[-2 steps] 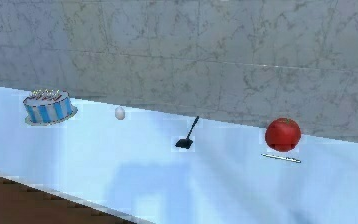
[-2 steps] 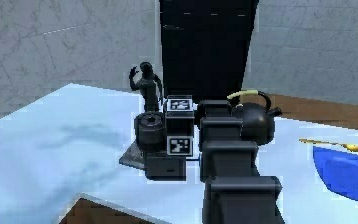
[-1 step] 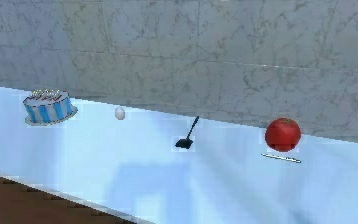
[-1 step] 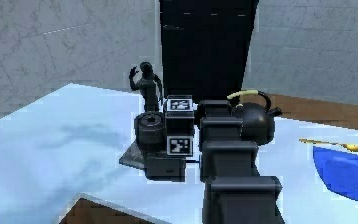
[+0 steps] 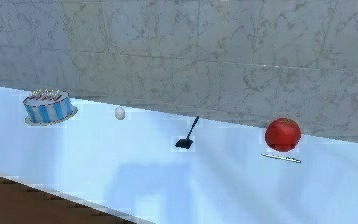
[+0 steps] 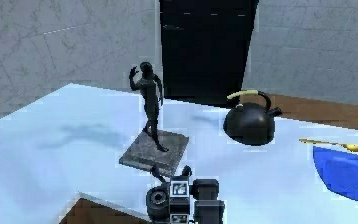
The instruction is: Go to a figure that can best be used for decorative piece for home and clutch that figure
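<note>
Pincer (image 6: pixel 167 183) at the near edge of the white table (image 6: pixel 57 150), its thin fingers directed toward the base of a dark statue (image 6: pixel 149 100). Whether it holds anything, or touches the base, cannot be told. The statue, a standing human figure, is upright on a flat grey slab just behind the table's near edge. A black kettle (image 6: pixel 252 120) stands nearer the far edge, well apart from the statue. In the forward view, a pale counter (image 5: pixel 137 170) carries a blue-and-white cake (image 5: pixel 50 108) at its left end, then a small white ball (image 5: pixel 120 113), a black brush (image 5: pixel 187 135) and a red fruit (image 5: pixel 283 133) toward its right end.
</note>
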